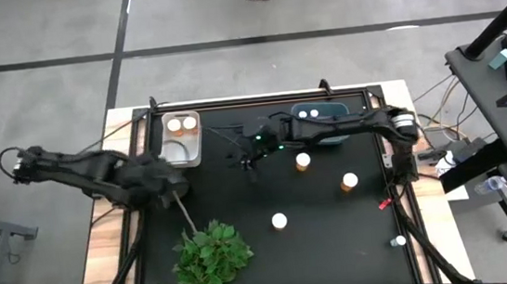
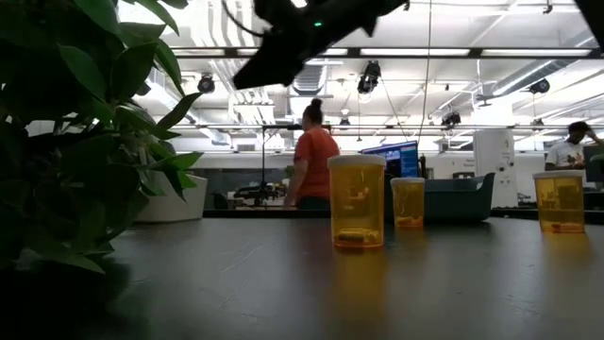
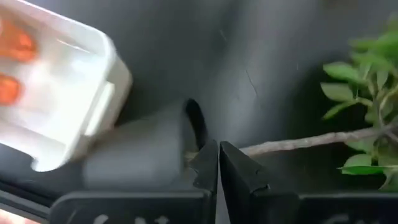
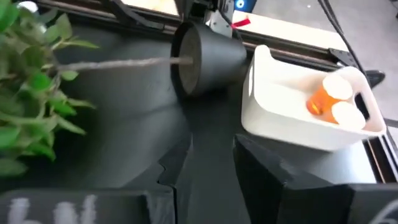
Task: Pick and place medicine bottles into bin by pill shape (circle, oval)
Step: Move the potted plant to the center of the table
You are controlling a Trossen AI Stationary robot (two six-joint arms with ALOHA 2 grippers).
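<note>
Bottles, amber, white-capped: two already in the white bin point(image 1: 181, 138); loose ones on the black mat, nearest at point(image 1: 303, 161) and point(image 1: 349, 182); tiny pale ones at the mat's edges point(image 1: 398, 240). Judged light, rigid, smooth-walled, easily tipped; best gripped across the body below the cap. Right gripper point(image 1: 248, 160) hovers empty, jaws apart. Left gripper point(image 1: 167, 189) waits with jaws together by the potted plant point(image 1: 210, 255).

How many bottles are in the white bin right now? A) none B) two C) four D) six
B: the white bin holds two medicine bottles, their white caps side by side at one end; the right wrist view shows the same pair.
</note>
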